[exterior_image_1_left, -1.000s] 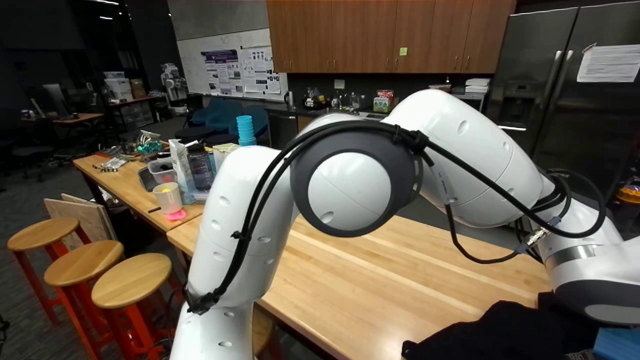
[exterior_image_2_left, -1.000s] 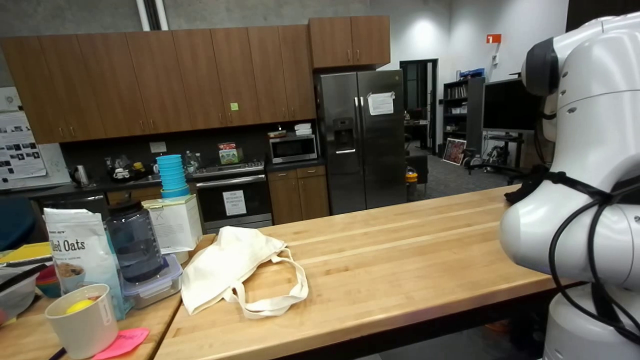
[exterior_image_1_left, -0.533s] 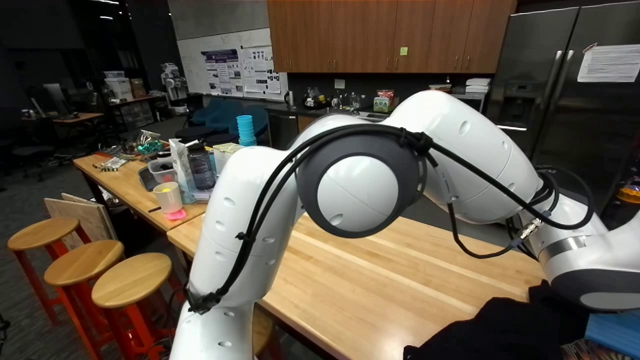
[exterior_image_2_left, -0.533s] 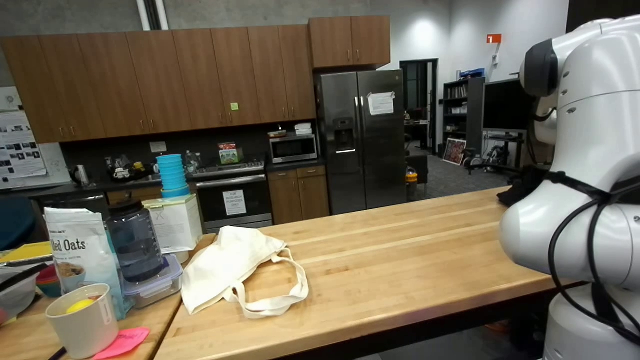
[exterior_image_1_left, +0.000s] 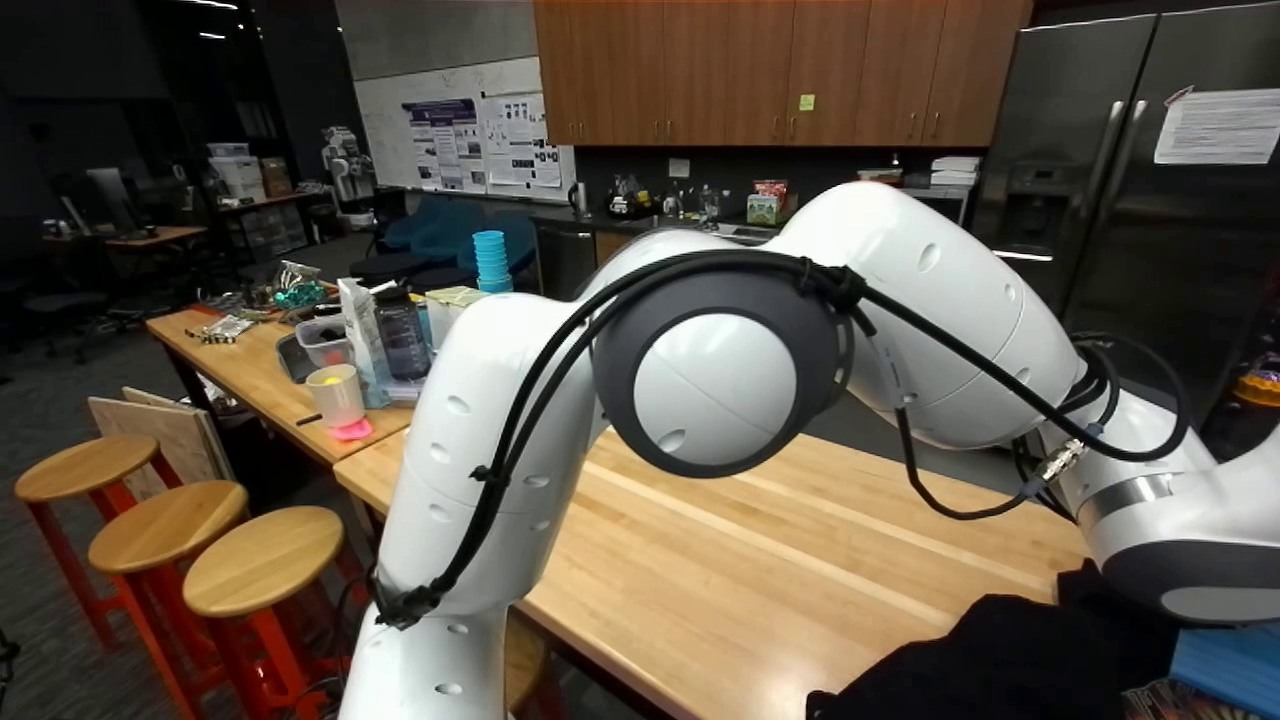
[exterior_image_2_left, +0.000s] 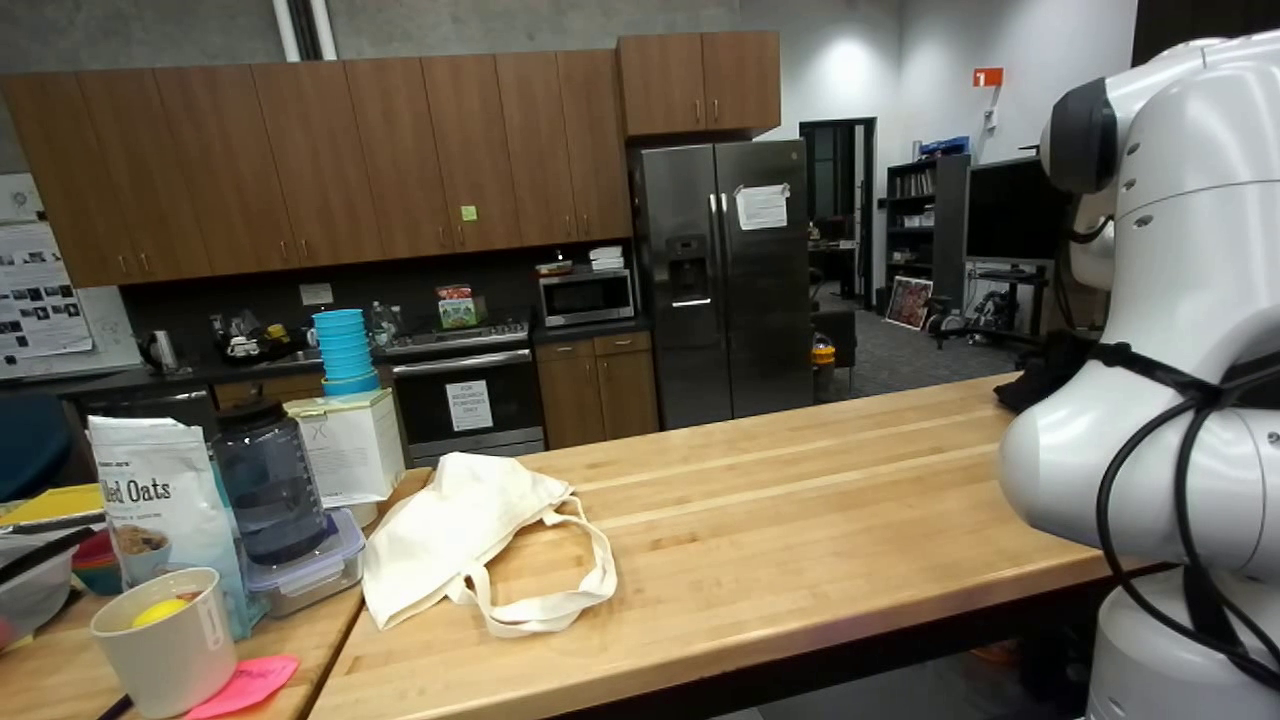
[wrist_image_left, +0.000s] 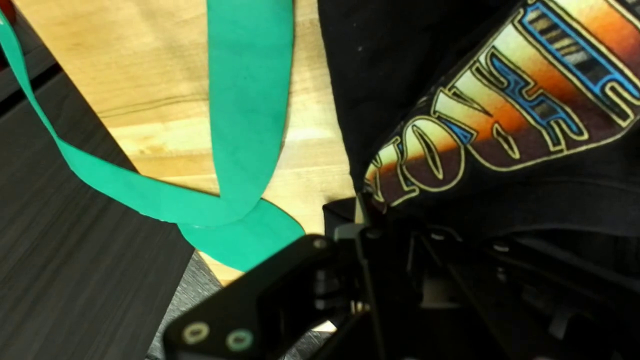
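Observation:
In the wrist view my gripper (wrist_image_left: 382, 220) has its dark fingers close together at the edge of a black shirt (wrist_image_left: 340, 55). The cloth is drawn to a point at the fingertips, so the gripper looks shut on it; the exact grip is hidden in shadow. The shirt bears a large orange, yellow and blue lettered print (wrist_image_left: 495, 115). It lies on the wooden table (wrist_image_left: 145, 100), and in an exterior view the black cloth (exterior_image_1_left: 985, 660) lies below the wrist. A teal strip (wrist_image_left: 250, 90) lies looped on the table left of the shirt. Both exterior views leave the gripper out of sight.
A white tote bag (exterior_image_2_left: 460, 535) lies on the table's far end. Beyond it stand an oats bag (exterior_image_2_left: 165, 510), a dark jug (exterior_image_2_left: 268, 480), stacked blue cups (exterior_image_2_left: 345, 350) and a beige cup (exterior_image_2_left: 165, 640). Wooden stools (exterior_image_1_left: 262, 560) stand beside the table. A blue item (exterior_image_1_left: 1225, 665) shows below the wrist.
From one second to half a second ago, the wrist moved slightly left in an exterior view, and the black cloth shifted with it. Since then almost nothing has moved.

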